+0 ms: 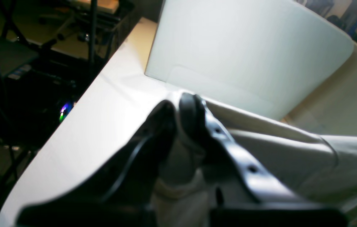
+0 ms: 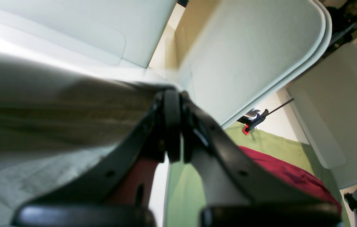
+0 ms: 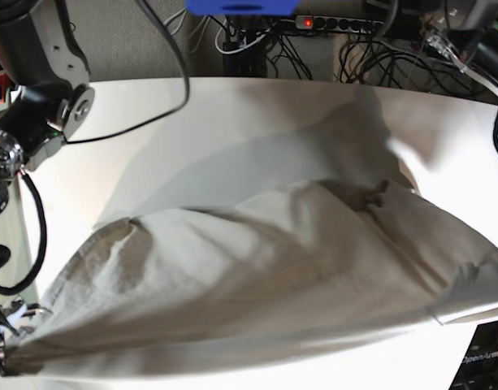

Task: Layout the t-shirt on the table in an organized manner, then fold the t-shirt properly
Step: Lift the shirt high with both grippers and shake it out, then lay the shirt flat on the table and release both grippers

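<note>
1. While our right gripper [image 2: 172,126] pinches one t-shirt [image 3: 257,284] edge at the base view's left, the cloth hangs stretched above the table [image 3: 232,106].
2. Our left gripper [image 1: 183,126] pinches the opposite edge.
3. Laying out seems underway; folding remains.

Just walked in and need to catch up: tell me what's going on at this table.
A two-armed robot is handling a t-shirt over the white table. The left gripper and the right gripper are each shut on an edge of the cloth, holding it stretched between them. Part of the shirt is raised off the tabletop and casts a shadow. It is not laid flat or folded yet.
</note>
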